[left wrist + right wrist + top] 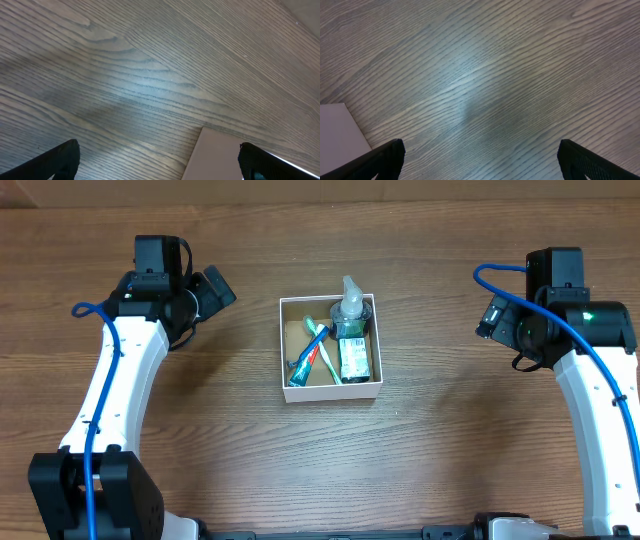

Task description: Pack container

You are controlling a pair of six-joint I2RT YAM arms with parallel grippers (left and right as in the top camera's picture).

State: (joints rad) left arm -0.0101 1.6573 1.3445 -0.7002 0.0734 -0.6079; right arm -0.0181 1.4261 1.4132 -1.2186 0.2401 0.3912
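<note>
Far left: left gripper, on a white arm, pointing toward mid-table. In the wrist view, gripper spread wide, black fingers at both lower corners, nothing pinched between. Looks down on the wooden table, with a pale corner of the container just inside the right-hand finger.

Centre: container, square, white-walled, brown-floored, well apart from both arms. Holds a clear pump bottle at upper right, its green-and-white label below the pump, and toothbrushes slanting at left.

Right: right gripper, facing the container. Likewise spread wide and empty, with a container corner at lower left.
</note>
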